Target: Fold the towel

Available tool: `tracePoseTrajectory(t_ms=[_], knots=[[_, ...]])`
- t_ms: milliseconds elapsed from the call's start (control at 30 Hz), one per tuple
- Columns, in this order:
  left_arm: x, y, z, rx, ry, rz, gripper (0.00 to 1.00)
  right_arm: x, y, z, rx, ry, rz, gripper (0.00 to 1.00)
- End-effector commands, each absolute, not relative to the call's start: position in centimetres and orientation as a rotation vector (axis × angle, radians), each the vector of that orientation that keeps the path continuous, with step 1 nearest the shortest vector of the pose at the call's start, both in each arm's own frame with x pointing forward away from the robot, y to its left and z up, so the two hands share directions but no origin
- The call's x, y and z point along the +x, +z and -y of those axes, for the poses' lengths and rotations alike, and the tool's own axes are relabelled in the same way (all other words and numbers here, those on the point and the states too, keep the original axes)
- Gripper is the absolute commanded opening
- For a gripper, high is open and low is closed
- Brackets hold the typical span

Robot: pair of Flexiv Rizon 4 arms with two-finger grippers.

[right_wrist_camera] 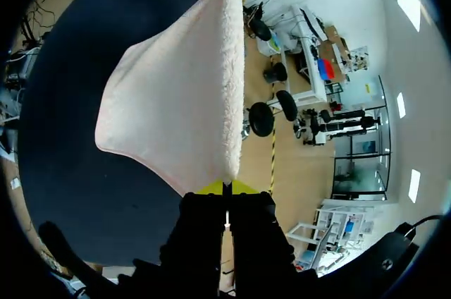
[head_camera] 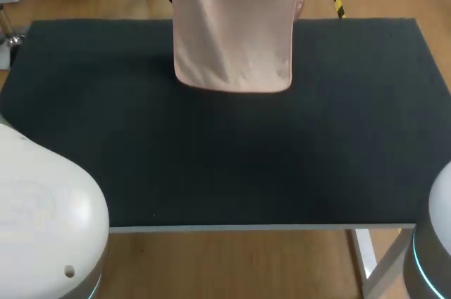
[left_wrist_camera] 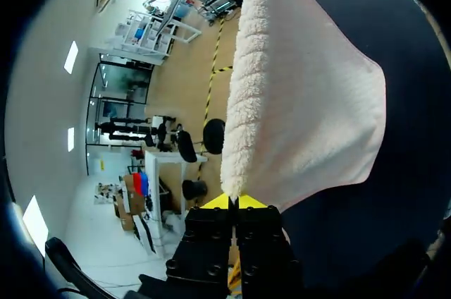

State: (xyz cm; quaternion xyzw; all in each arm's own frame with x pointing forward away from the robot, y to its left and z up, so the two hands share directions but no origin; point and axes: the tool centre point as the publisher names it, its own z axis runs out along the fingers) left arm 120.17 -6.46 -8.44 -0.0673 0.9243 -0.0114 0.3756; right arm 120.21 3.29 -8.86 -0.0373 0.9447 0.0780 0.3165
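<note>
Pinching the pale pink towel (head_camera: 232, 31) tight at two upper corners with left gripper (left_wrist_camera: 235, 202) and right gripper (right_wrist_camera: 227, 187) — hung above the far part of the dark-matted table (head_camera: 282, 165).

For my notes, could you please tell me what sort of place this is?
Probably a robot test bench: a black-matted table, the left arm and right arm at its near corners, and a pink towel held between the left tool and right tool.

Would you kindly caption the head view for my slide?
A pink towel hangs over the far side of the black table.
</note>
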Motion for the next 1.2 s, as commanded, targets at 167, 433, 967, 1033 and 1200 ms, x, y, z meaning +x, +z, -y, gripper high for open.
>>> tracePoseTrajectory(t_ms=[167,433,967,1033,1200], knots=[[120.6,-4.7,6.0,-0.195,-0.025,-2.308,0.0,123.7,-6.6,-4.7,-0.106,0.181,-2.444,0.0],[118.5,-5.4,5.7,-0.223,-0.036,-2.318,0.0,122.7,-5.9,-5.6,-0.15,0.196,-2.416,0.0],[108.4,-10.4,6.1,-0.304,-0.085,-2.454,0.0,112.3,-10.4,-6.2,-0.182,0.373,-2.585,0.0],[107.2,-10.9,6.3,-0.309,-0.086,-2.467,0.0,110.9,-11.1,-6.5,-0.195,0.389,-2.608,0.0],[103.9,-12.6,6.3,-0.334,-0.081,-2.515,0.0,107.6,-13.2,-7.0,-0.224,0.437,-2.678,0.0]])
